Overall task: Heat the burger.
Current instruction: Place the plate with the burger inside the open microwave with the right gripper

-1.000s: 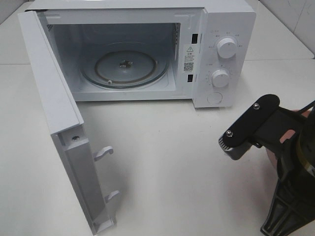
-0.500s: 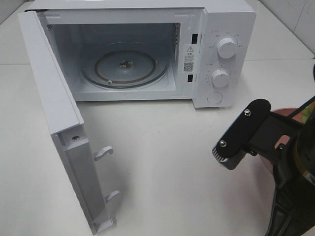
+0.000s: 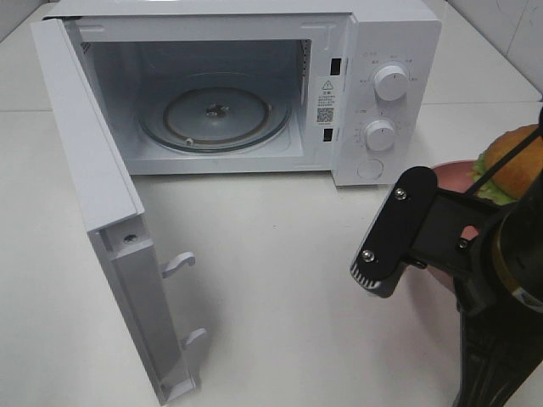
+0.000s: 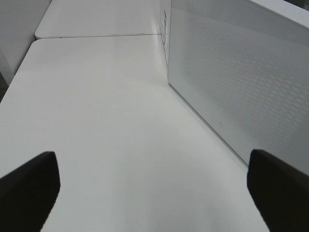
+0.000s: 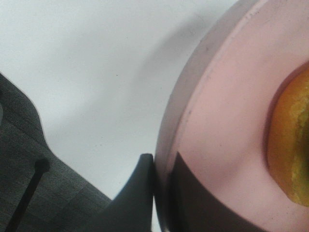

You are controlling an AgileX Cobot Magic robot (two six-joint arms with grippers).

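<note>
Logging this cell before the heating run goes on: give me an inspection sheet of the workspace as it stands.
Surface: white table, no spills seen.
Job's things: tall golden-bun burger on round pink plate, right of white microwave; door swung open, glass turntable bare.
Clutter: nothing seen.
Grippers: right gripper clamped on the plate's rim; left gripper open, holding nothing.
Cables: thin black cable crosses in front of the burger.
Surroundings: pale tiled wall behind.
</note>
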